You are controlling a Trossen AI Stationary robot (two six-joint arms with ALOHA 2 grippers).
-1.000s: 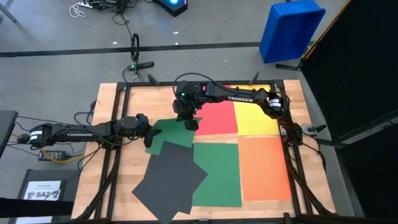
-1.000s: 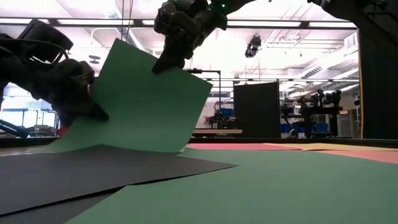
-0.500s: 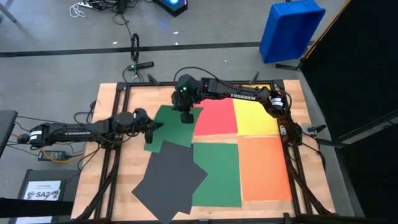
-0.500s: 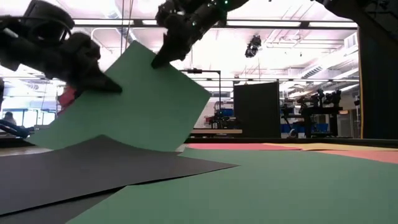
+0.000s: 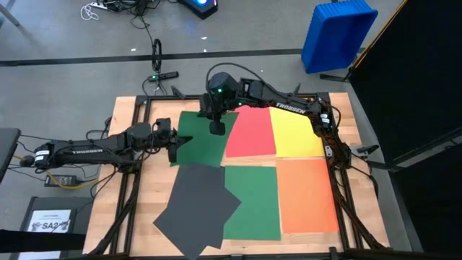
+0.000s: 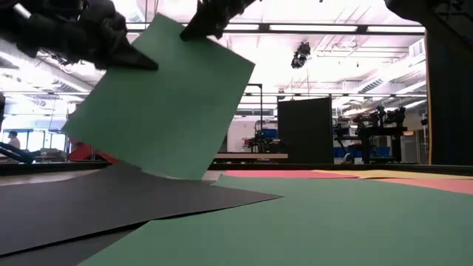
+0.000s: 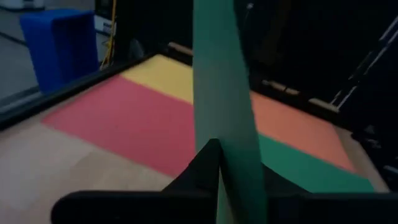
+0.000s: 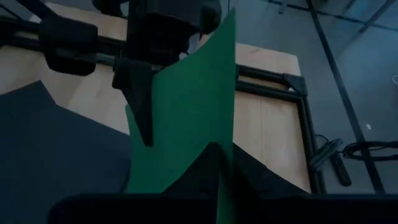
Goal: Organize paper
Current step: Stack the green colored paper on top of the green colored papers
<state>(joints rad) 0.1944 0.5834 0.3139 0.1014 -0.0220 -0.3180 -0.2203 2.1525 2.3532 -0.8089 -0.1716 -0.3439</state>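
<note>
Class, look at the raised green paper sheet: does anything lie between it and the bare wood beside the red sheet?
Nothing visible does. Both grippers, left and right, hold the green paper sheet over bare wooden tabletop beside the red sheet.

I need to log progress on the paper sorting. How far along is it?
Done: the red sheet, yellow sheet, orange sheet and a flat green sheet lie edge to edge in a grid. In hand: both the left gripper and right gripper pinch a second green sheet, raised off the table. Left: the skewed, overlapping black sheets.
</note>
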